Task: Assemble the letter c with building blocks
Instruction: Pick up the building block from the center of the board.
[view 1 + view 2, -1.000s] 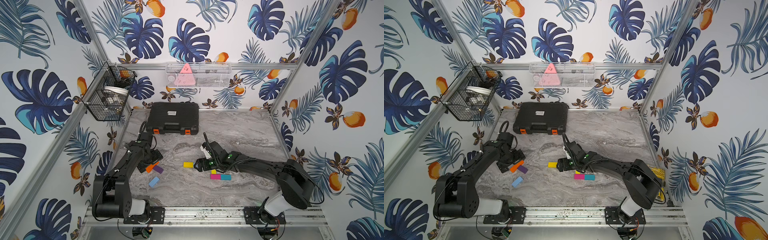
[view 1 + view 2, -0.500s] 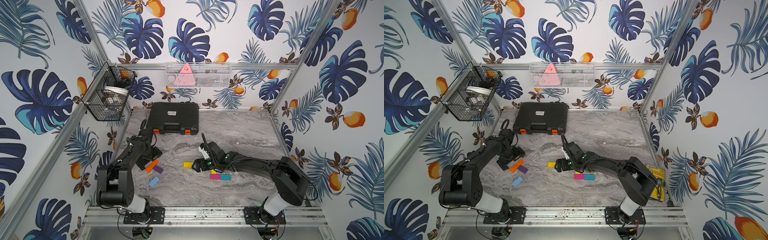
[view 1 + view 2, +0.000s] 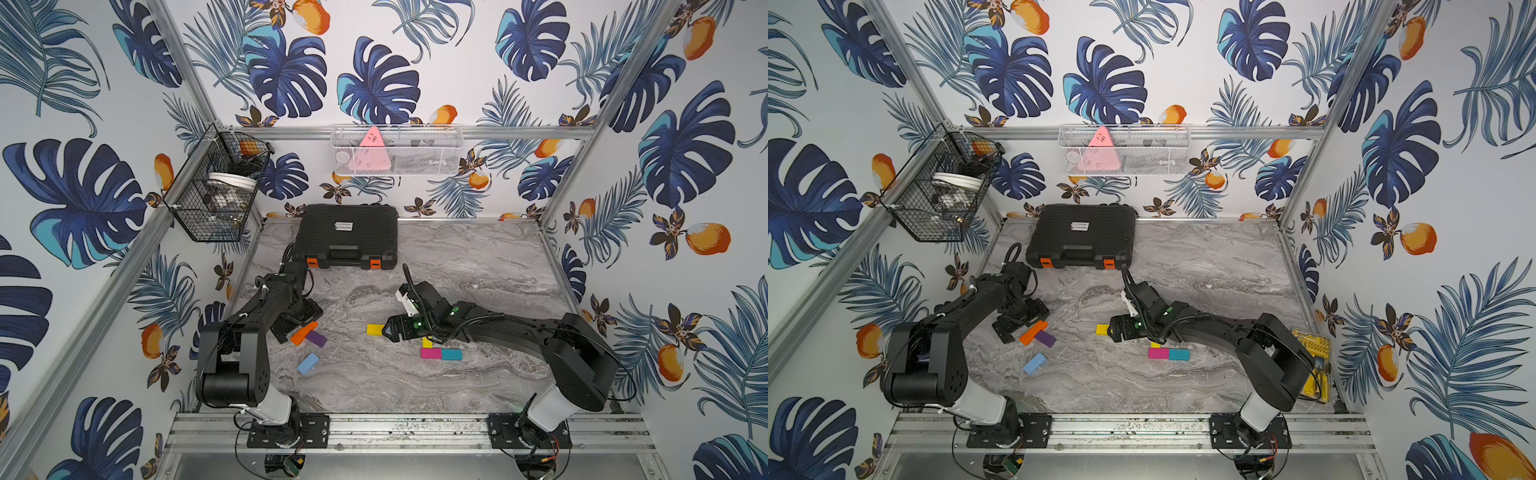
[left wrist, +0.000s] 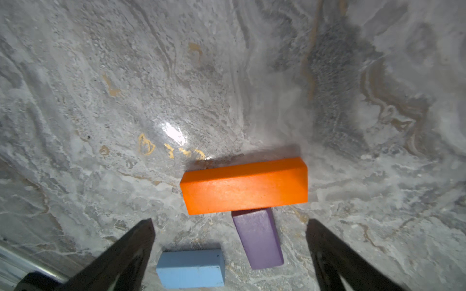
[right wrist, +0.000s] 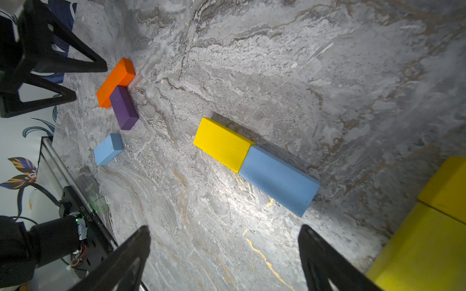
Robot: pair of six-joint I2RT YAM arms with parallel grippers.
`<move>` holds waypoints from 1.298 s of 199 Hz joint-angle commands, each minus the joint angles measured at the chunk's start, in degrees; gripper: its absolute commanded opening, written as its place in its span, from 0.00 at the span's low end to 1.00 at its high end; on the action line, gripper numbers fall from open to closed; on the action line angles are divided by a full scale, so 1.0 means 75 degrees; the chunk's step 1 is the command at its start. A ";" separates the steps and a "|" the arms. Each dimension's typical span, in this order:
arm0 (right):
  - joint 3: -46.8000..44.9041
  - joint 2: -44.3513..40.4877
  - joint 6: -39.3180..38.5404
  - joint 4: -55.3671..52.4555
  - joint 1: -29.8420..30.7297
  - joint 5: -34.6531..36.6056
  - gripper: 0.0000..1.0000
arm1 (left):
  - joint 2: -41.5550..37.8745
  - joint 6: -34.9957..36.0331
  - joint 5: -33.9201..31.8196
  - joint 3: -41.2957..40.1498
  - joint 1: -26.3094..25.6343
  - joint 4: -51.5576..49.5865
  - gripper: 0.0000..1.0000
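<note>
An orange block (image 4: 243, 185), a purple block (image 4: 257, 239) and a small light blue block (image 4: 190, 268) were solid colours, as were a yellow block (image 5: 222, 144), a longer light blue block (image 5: 277, 180), a magenta block (image 3: 430, 353) and a teal block (image 3: 451, 354). The case (image 3: 345, 232) was black with orange latches (image 3: 312, 262). The tabletop (image 3: 478, 266) was grey, veined like marble. The walls (image 3: 457, 62) were white, patterned with blue leaves and orange fruit.

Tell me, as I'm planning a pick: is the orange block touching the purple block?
Touching. The left wrist view shows the purple block butted end-on against the orange block, no gap between.
</note>
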 commanded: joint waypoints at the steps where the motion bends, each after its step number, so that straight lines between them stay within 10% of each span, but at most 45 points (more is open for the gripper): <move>1: 0.0054 -0.0058 -0.0042 -0.0051 0.0010 0.0075 0.93 | 0.0063 0.0053 0.0000 -0.0184 0.0065 0.0296 0.99; 175: 0.0155 -0.0067 0.0140 -0.0317 0.0008 0.0229 0.93 | 0.1236 0.0235 0.1413 0.0628 -0.1122 0.1918 0.99; 259: -0.0054 -0.0103 0.0481 -0.0109 0.0008 0.0088 0.93 | 0.1617 0.2409 0.0520 0.1967 -0.1504 0.0100 0.99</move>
